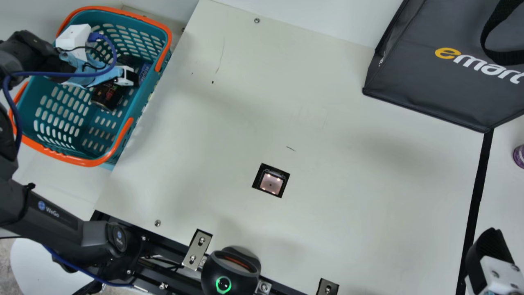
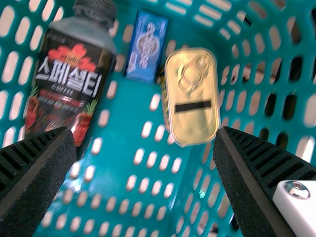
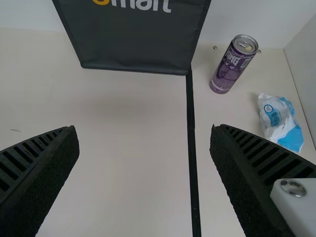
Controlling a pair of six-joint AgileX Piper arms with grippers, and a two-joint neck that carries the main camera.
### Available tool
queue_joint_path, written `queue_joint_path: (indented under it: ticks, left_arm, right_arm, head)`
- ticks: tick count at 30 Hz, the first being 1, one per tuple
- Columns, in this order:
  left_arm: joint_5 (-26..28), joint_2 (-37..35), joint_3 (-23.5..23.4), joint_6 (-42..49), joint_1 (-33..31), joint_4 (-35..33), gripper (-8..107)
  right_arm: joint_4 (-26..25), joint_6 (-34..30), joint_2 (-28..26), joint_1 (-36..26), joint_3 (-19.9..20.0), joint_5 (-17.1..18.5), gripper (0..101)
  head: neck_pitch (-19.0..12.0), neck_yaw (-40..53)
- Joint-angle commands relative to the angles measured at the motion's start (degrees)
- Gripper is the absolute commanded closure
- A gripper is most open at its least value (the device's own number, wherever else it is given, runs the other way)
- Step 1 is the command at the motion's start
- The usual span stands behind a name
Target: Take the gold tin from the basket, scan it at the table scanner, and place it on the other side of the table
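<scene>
Pincer (image 2: 144,133) of the left arm is spread, its two black ribbed fingers apart with nothing between them, over the teal plastic basket with an orange rim (image 1: 86,162). The rounded oblong gold metal tin with a ring pull (image 2: 192,121) lies in the basket ahead of these fingertips, nearer one finger than the other, with a small blue box (image 2: 146,47) just beside it. The job looks to be at its first stage: the pincer is at the basket but the tin is ungripped, so picking, scanning and placing are all left. The black square scanner with a lit window (image 1: 271,183) sits well apart from that pincer, towards the right arm. Beyond it, the right arm's pincer (image 3: 143,131), its fingers also apart and empty, hangs by the table's other side, probably where the tin should end up.
</scene>
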Motion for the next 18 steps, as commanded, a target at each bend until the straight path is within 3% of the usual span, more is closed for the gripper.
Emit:
queue_joint_path:
  ticks: [1,18]
  left_arm:
    - [0.0,0.8,-0.5,-0.7,-0.4,-0.8,9]
    - [0.2,7.3,-4.3,-2.4,-1.5,-6.4,9]
  right_arm:
    - [0.0,0.0,0.0,0.0,0.0,0.0,6]
    - [0.0,0.0,0.0,0.0,0.0,0.0,6]
  head:
    - [-1.7,0.2]
    - [-1.7,0.2]
